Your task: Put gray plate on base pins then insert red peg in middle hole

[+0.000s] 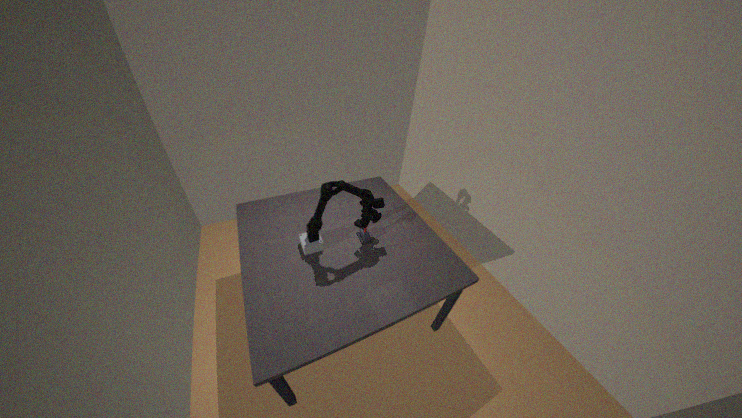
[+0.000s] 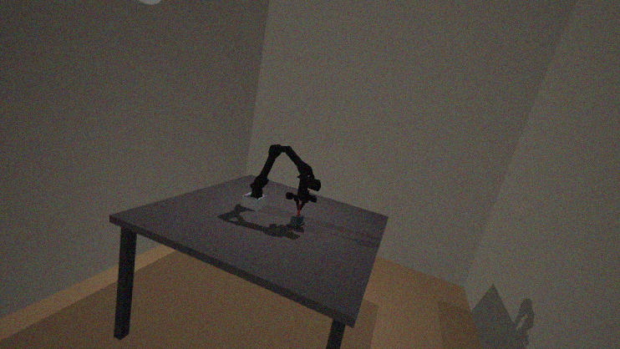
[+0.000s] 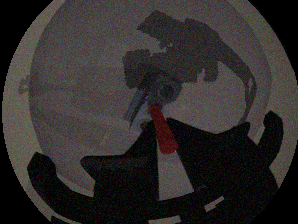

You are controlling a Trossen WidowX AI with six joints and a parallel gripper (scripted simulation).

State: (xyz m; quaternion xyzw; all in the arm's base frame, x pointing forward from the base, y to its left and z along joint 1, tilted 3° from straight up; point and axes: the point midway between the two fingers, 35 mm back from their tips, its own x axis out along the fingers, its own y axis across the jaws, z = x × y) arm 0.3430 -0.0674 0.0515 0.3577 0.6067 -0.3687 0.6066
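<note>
My gripper (image 1: 363, 226) (image 2: 298, 205) (image 3: 159, 123) is shut on the red peg (image 1: 365, 230) (image 2: 298, 211) (image 3: 165, 137). The peg points down, and its lower end is over the middle of the gray plate (image 3: 175, 95), between two round dark spots near the plate's ends. The peg hides the middle hole, so I cannot tell whether its tip is above the hole or inside it. The plate and base show as one small blue-gray block in the top and exterior views, under the gripper. The base's pins cannot be made out, and whether the plate lies fully flat is unclear.
The dark table (image 1: 311, 321) (image 2: 260, 255) carries the arm's white mount (image 1: 312, 247) (image 2: 252, 198), left of the block in the top and exterior views. The arm arches between them. Its shadow falls beside and partly over the block.
</note>
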